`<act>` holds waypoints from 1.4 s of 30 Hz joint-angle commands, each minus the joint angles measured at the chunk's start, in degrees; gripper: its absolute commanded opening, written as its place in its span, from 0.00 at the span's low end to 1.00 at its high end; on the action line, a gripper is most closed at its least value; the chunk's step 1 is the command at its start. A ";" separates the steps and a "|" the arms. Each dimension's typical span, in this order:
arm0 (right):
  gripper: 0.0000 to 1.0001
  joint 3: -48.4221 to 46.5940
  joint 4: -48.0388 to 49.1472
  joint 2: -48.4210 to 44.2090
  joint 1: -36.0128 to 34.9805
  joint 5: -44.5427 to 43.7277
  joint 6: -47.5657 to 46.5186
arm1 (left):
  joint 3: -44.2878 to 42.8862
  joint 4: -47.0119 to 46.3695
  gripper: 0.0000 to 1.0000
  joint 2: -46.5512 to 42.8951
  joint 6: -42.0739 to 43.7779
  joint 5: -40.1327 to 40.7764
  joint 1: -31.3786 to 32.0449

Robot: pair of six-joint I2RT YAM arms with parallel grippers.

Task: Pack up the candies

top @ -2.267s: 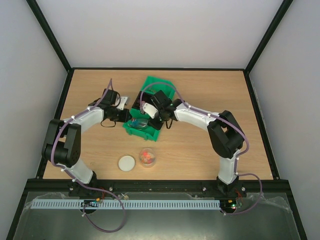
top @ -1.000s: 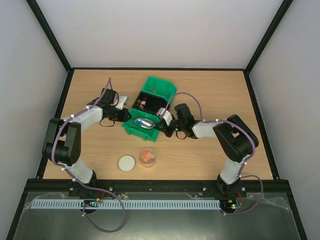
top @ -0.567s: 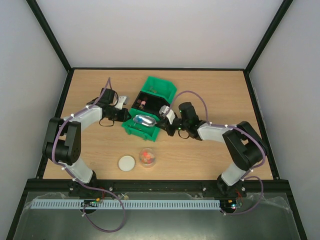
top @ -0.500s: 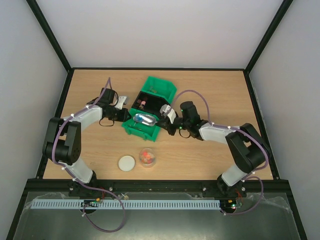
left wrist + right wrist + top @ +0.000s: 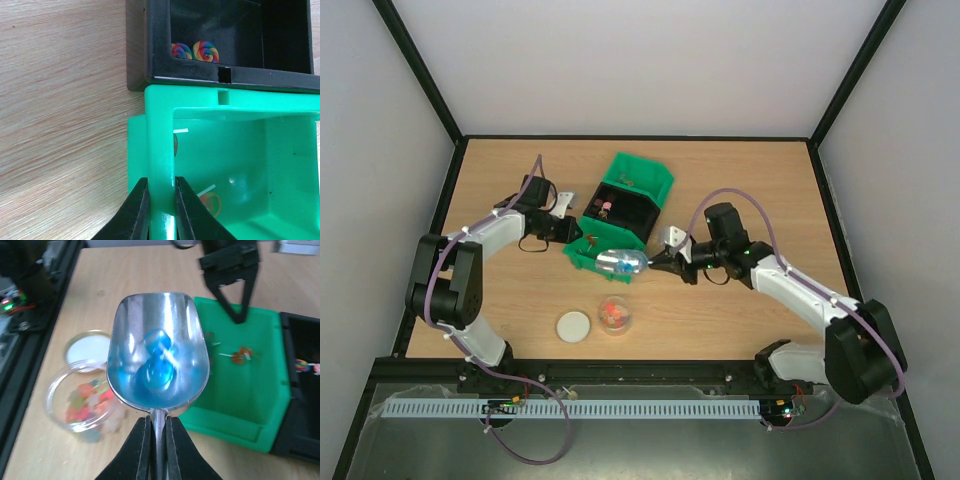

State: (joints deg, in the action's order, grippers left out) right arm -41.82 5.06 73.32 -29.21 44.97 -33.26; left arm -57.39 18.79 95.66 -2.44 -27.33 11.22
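Looking at your right gripper (image 5: 159,442), you've got it clenched on the handle of the metal scoop (image 5: 135,320). From the top camera, the scoop's bowl sits right at the near edge of the green bin (image 5: 240,400). A couple of blue candies (image 5: 156,367) are lying in the bowl, so that's where your load is.

Your left gripper (image 5: 161,200) is pinched onto the green bin's side wall, one finger inside and one outside, both touching the plastic.

A few loose sweets (image 5: 240,355) lie on the green bin's floor. The black bin (image 5: 160,50) butts straight against the green bin's far side, with two swirly rainbow sweets (image 5: 194,51) in its corner.

The clear jar (image 5: 55,390) stands on the table (image 5: 750,180), apart from the green bin on its near side, holding mixed candies (image 5: 87,397). Its lid (image 5: 574,326) lies flat, also on the green bin's near side, further toward your left arm.
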 commanded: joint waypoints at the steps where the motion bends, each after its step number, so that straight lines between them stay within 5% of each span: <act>1: 0.01 -2.15 -20.47 -3.73 0.04 5.45 -16.48 | -0.66 1.60 0.02 0.69 0.84 0.24 -0.33; 14: 0.01 -17.37 -53.75 3.17 -1.94 -4.95 -34.00 | -0.35 1.42 0.02 0.07 0.79 0.40 -0.33; 28: 0.01 -23.58 -54.90 7.05 -11.23 -20.80 -26.17 | -0.47 1.36 0.02 0.23 0.42 0.20 -0.41; 42: 0.01 -28.18 -60.29 8.03 -13.32 -25.57 -28.43 | -0.62 1.24 0.02 0.58 0.27 -0.08 -0.42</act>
State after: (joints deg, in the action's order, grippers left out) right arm -67.59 -49.67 80.93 -42.02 20.84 -60.47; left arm -57.39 18.79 95.66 -2.13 -27.22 11.20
